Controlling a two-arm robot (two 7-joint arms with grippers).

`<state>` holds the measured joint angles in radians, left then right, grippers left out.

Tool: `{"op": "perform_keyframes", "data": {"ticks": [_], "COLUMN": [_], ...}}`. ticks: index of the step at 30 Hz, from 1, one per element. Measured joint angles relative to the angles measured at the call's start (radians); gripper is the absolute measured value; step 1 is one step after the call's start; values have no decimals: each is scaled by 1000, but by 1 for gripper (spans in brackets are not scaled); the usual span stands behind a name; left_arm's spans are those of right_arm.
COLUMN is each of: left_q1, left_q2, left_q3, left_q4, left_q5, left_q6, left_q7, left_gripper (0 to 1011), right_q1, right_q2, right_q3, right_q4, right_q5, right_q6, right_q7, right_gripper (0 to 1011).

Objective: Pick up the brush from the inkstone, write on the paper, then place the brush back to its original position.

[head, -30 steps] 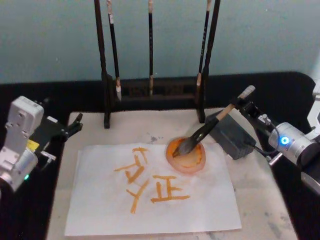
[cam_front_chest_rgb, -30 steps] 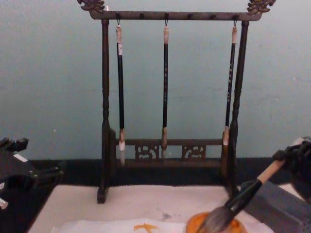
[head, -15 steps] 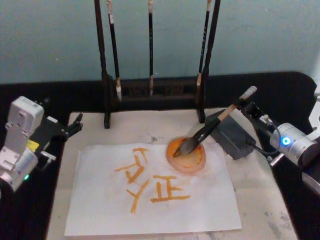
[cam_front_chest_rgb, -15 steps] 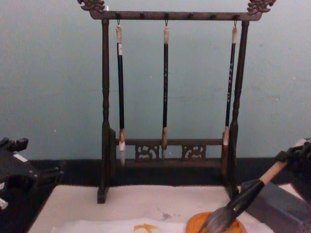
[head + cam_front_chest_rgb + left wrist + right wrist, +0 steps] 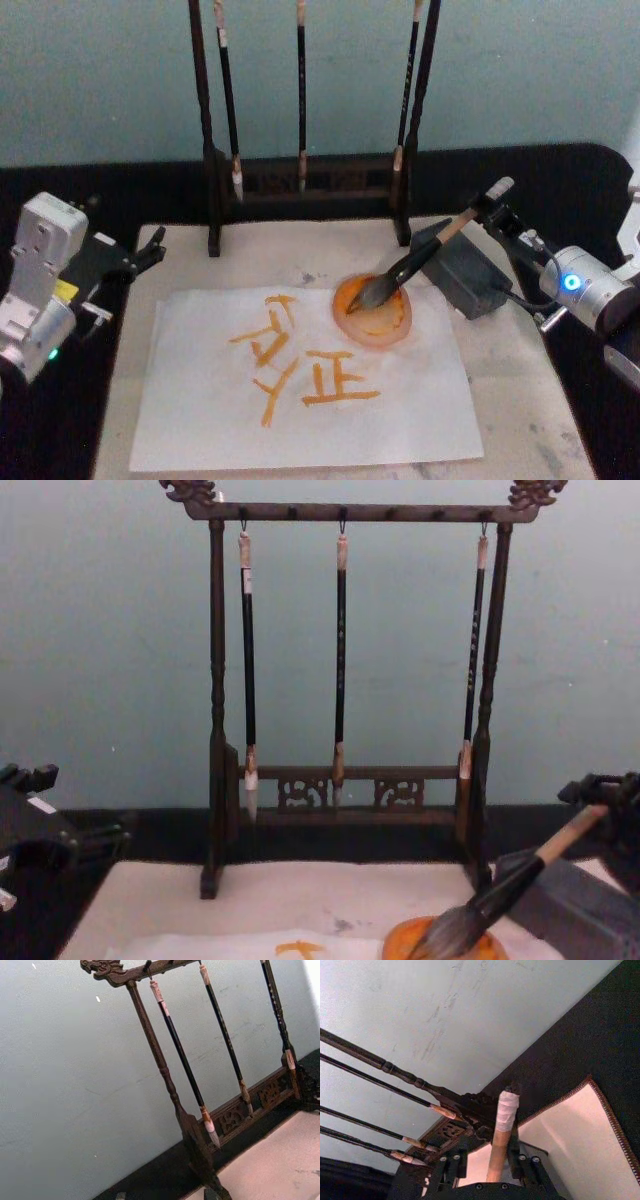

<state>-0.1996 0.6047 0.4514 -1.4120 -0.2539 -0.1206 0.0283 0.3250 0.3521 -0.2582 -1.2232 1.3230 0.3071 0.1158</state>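
Where the right gripper (image 5: pixel 489 204) reaches in from the table's right side, its jaws stand on either side of the taped top of a large brush (image 5: pixel 415 262). The brush has pale tan wood above, a black section below and a bushy grey-brown head. In the right wrist view a sliver of mat shows between one finger (image 5: pixel 451 1162) and the wood, so the jaws look slightly parted rather than clamped.

The brush slants down to the left. Its black section passes over the left corner of the dark grey rectangular inkstone (image 5: pixel 468 278), and its bristles lie in a round, shallow orange dish (image 5: pixel 385 325). The dish overlaps the far right edge of the white, wrinkled paper (image 5: pixel 400 420), which bears orange characters and lies on a beige felt mat (image 5: pixel 515 390).

Behind the mat stands a dark wooden brush stand (image 5: pixel 310 190) hung with thin black brushes (image 5: pixel 340 650). The left gripper (image 5: pixel 150 252) is parked at the mat's left edge.
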Motion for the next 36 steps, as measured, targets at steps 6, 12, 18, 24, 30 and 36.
{"op": "perform_keyframes", "data": {"ticks": [6,12,18,24,30,36], "left_q1": [0,0,0,0,0,0], "left_q2": [0,0,0,0,0,0], "left_q3": [0,0,0,0,0,0], "left_q4": [0,0,0,0,0,0], "left_q5": [0,0,0,0,0,0], "left_q6": [0,0,0,0,0,0], "left_q7": [0,0,0,0,0,0], "left_gripper": [1010,1010,1010,1010,1010,1010], "right_q1": [0,0,0,0,-4,-45], "right_q2": [-1,-1,-1,-1,15,41], "right_q3": [1,1,1,1,-9,-5], "right_q4": [0,0,0,0,1,-41], "right_q5": [0,0,0,0,18,49], "right_q6": [1,1,1,1,1,-2], "right_q7": [0,1,1,1,17,4], "right_gripper": [644,837,962,1000,1000,1000]}}
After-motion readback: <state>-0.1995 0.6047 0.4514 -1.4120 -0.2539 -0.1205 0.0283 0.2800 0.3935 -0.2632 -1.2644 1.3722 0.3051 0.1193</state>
